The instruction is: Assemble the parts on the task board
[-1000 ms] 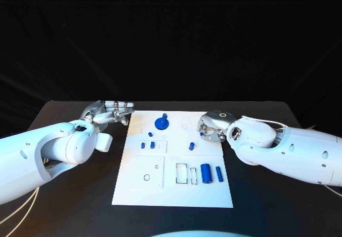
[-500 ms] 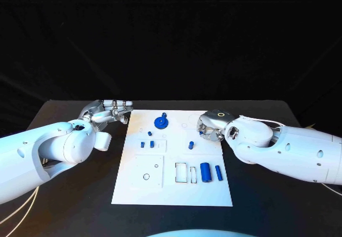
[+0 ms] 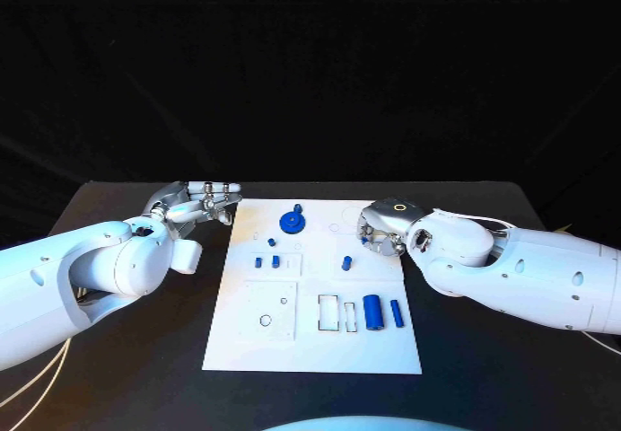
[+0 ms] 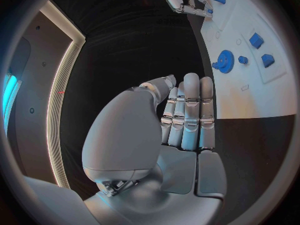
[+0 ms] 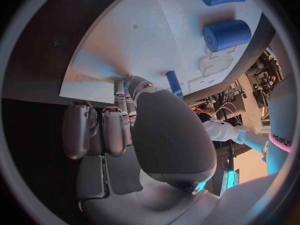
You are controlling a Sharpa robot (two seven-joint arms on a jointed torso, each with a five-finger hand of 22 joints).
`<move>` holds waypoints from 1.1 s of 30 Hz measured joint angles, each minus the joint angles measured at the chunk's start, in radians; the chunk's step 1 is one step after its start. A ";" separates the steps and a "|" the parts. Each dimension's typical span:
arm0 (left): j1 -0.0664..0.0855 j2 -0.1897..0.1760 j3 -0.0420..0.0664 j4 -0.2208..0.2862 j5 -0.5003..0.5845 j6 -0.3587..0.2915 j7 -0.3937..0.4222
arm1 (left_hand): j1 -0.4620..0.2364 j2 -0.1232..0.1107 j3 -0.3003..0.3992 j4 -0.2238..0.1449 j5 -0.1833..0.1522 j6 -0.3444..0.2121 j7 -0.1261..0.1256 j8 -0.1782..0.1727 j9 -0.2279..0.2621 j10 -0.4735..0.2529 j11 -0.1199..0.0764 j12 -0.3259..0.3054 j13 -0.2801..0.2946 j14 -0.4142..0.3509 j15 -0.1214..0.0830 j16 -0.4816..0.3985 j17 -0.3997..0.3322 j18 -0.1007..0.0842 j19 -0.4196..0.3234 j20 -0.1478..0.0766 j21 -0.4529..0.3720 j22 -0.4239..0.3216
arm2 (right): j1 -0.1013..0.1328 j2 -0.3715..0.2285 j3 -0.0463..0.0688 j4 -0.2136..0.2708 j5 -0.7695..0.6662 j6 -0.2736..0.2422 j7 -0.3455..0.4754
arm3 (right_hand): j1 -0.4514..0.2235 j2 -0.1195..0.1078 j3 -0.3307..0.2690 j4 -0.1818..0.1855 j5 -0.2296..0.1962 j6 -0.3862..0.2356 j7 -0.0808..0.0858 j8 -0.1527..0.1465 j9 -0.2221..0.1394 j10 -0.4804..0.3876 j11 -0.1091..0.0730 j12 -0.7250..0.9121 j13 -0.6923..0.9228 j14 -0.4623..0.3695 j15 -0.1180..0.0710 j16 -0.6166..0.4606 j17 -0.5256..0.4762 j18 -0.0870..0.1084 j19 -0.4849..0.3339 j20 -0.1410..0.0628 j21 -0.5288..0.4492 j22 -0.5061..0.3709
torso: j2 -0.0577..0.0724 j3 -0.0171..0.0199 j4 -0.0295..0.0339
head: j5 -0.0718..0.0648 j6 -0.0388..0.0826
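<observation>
White board point(image 3: 315, 341) mid-table. Blue gear point(image 3: 293, 221) at far end, small pegs point(image 3: 266, 262) nearer, two cylinders point(image 3: 382, 312) near right. Left hand point(image 3: 201, 205) off board's far-left corner, fingers straight together, holding nothing. Right hand point(image 3: 383, 231) over far-right edge, just right of small peg point(image 3: 347, 263); grip cannot tell.

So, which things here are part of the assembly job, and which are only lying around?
Part of the job:
- task board
- blue gear
- thick blue cylinder
- thin blue cylinder
- small blue peg
- two small blue blocks
- left robot hand, holding nothing
- right robot hand, at the board's edge

Only lying around:
- nothing apart from the black table
</observation>
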 measured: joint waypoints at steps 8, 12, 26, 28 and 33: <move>0.000 0.000 0.000 0.000 0.000 0.002 -0.008 | 0.004 0.004 -0.006 -0.006 0.000 -0.004 0.004 -0.004 -0.005 -0.011 0.004 0.004 0.000 -0.004 0.004 -0.007 -0.005 -0.001 0.000 0.000 -0.004 -0.002 | -0.001 -0.002 0.000 -0.001 0.000 -0.001 0.006 | -0.012 0.001 0.022 -0.013 -0.008 0.007 0.000 -0.004 0.001 0.000 0.000 -0.012 -0.011 0.000 0.000 0.000 0.000 0.000 0.000 0.000 0.000 0.000 | 0.000 0.0000 0.0010 | -0.001 0.000; 0.000 0.000 0.000 0.000 0.000 0.004 -0.012 | 0.004 0.004 -0.006 -0.006 0.000 -0.011 0.007 -0.004 -0.006 -0.020 0.005 0.009 0.000 -0.007 0.007 -0.007 -0.008 -0.001 0.000 0.000 -0.004 -0.003 | -0.002 -0.006 -0.001 0.004 0.000 -0.009 0.007 | -0.019 -0.002 0.026 -0.015 -0.012 0.007 0.000 -0.006 0.000 0.006 0.002 -0.017 -0.013 0.000 0.000 0.000 0.000 0.000 0.000 0.000 0.000 0.000 | 0.000 0.0000 0.0011 | 0.000 0.001; 0.000 0.003 -0.001 -0.005 0.000 0.011 -0.020 | 0.004 0.004 -0.008 -0.008 0.000 -0.014 0.011 -0.004 -0.008 -0.032 0.011 0.009 0.000 -0.011 0.011 -0.011 -0.012 -0.002 -0.004 0.004 -0.008 -0.005 | 0.004 -0.052 0.007 0.071 0.000 -0.061 -0.003 | -0.041 -0.014 0.037 -0.018 -0.024 0.013 0.001 -0.008 0.002 0.014 0.000 -0.024 -0.016 0.000 0.000 0.000 0.000 0.000 0.000 0.000 0.011 0.001 | -0.002 -0.0006 0.0006 | 0.000 0.008; 0.000 0.004 -0.001 -0.006 0.000 0.011 -0.021 | 0.004 0.004 -0.008 -0.008 0.000 -0.016 0.013 -0.004 -0.009 -0.032 0.011 0.009 0.000 -0.011 0.011 -0.011 -0.012 -0.002 -0.004 0.004 -0.012 -0.005 | 0.006 -0.063 0.010 0.092 0.000 -0.067 -0.005 | -0.045 -0.010 0.037 -0.018 -0.025 0.015 -0.001 -0.009 0.003 0.020 -0.002 -0.024 -0.016 0.000 0.000 0.000 0.000 0.000 0.000 0.000 0.011 0.001 | -0.002 -0.0006 0.0004 | 0.001 0.008; 0.000 0.005 -0.001 -0.007 0.000 0.014 -0.023 | 0.004 0.004 -0.011 -0.011 0.000 -0.021 0.011 -0.004 -0.009 -0.033 0.011 0.014 0.000 -0.014 0.008 -0.015 -0.013 -0.002 -0.004 0.004 -0.012 -0.006 | 0.010 -0.095 0.015 0.167 0.000 -0.081 -0.011 | -0.049 -0.014 0.037 -0.018 -0.029 0.017 -0.003 -0.010 0.004 0.022 0.000 -0.024 -0.017 0.000 0.000 0.000 0.000 0.000 0.000 0.000 0.015 0.001 | -0.001 -0.0006 0.0000 | 0.006 0.010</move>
